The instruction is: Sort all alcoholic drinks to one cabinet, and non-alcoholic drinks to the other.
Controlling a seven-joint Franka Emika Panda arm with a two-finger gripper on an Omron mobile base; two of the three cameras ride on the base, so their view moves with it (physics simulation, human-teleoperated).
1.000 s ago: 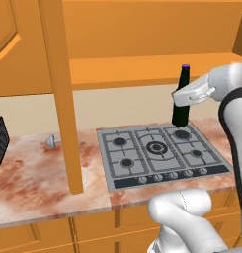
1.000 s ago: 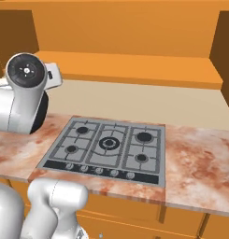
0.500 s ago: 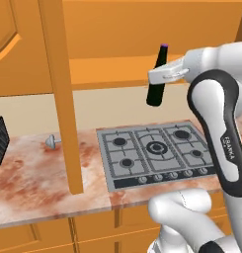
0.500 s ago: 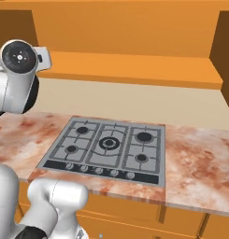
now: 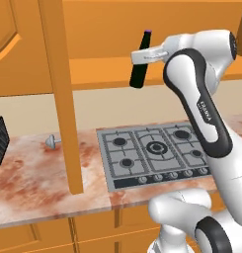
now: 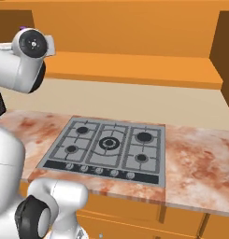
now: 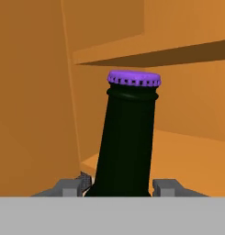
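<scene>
Orange cabinet shelving backs the gripper (image 7: 118, 187), its fingers (image 7: 70, 187) clamped at nine and three o'clock around the tilted beer bottle (image 5: 140, 61), purple cap (image 7: 134, 78) toward twelve.

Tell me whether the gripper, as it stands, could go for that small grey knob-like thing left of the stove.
Probably not yet: the gripper is shut on the beer bottle, held high above the stove. The grey thing is the knob on the open cabinet door.

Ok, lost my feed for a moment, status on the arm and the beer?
Tool shut on beer bottle. Bottle tilted, held high over the stove, at the open cabinet shelf. Cabinet door to its left, apart from it.
</scene>
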